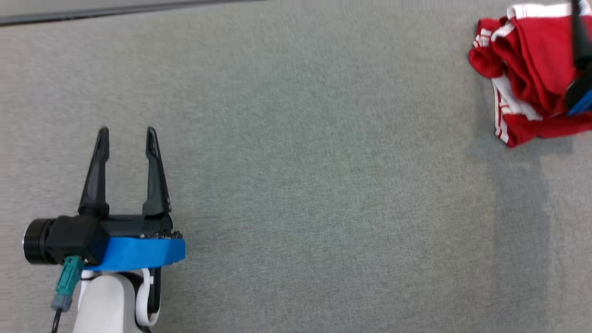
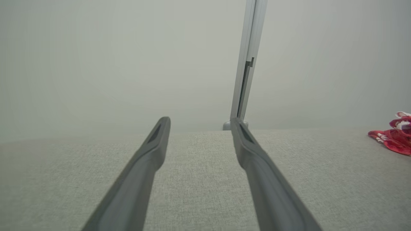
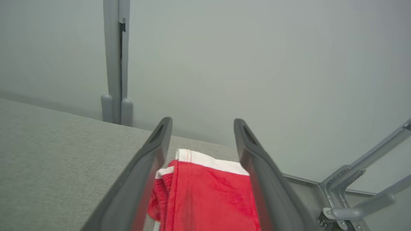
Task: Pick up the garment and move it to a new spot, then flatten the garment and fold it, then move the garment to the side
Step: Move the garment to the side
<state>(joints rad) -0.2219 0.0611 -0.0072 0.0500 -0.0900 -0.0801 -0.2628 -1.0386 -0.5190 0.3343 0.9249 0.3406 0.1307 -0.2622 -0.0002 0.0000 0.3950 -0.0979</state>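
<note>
The right end effector (image 3: 202,122) is released, jaws wide over the bunched red garment (image 3: 208,192) near the far right corner of the desk (image 1: 296,185). The left end effector (image 1: 126,131) hangs released at the near left. Light and limp, the cloth should lift best pinched at its white-banded edge.

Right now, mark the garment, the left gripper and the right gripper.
garment (image 1: 532,60), head view, on its red fabric near the middle.
left gripper (image 1: 127,134), head view, midway between its fingertips.
right gripper (image 3: 202,122), right wrist view, midway between its fingertips.
</note>
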